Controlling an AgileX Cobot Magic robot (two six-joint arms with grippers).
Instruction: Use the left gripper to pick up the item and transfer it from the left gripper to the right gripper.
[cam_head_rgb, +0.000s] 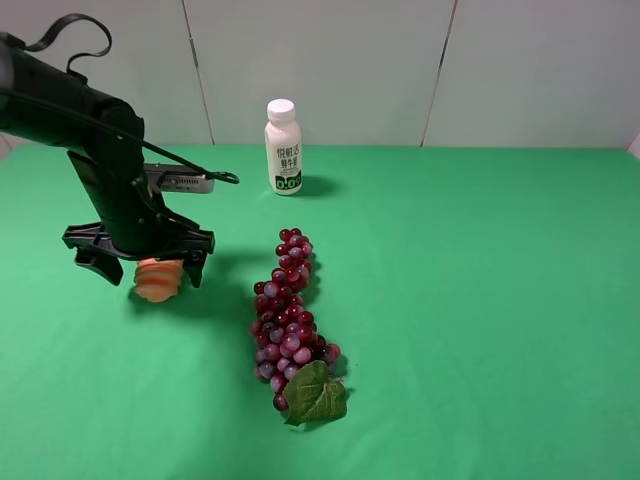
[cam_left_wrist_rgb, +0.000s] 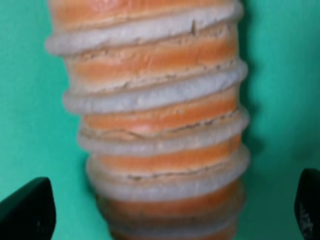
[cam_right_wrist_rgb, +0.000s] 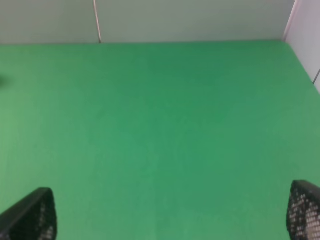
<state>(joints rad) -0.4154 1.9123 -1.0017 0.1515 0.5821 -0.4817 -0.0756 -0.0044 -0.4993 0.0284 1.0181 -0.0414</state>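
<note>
Green surface is seen bearing the loaf (cam_head_rgb: 158, 280), left of the grapes (cam_head_rgb: 290, 315). It is straddled by the left tool (cam_head_rgb: 148, 268), spread wide, nothing gripped. The right tool (cam_right_wrist_rgb: 165, 215) is held wide, empty. Pickup and handover are judged undone.

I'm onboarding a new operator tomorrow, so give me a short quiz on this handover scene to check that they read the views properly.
1. True or false: the left end effector straddles the toy bread loaf, its fingers apart from it on both sides.
2. Which thing stands upright near the back of the green table? A) grape bunch B) white bottle C) toy bread loaf
3. Fill in: the right end effector is ____ and holds nothing.
Key: 1 true; 2 B; 3 open.
</note>
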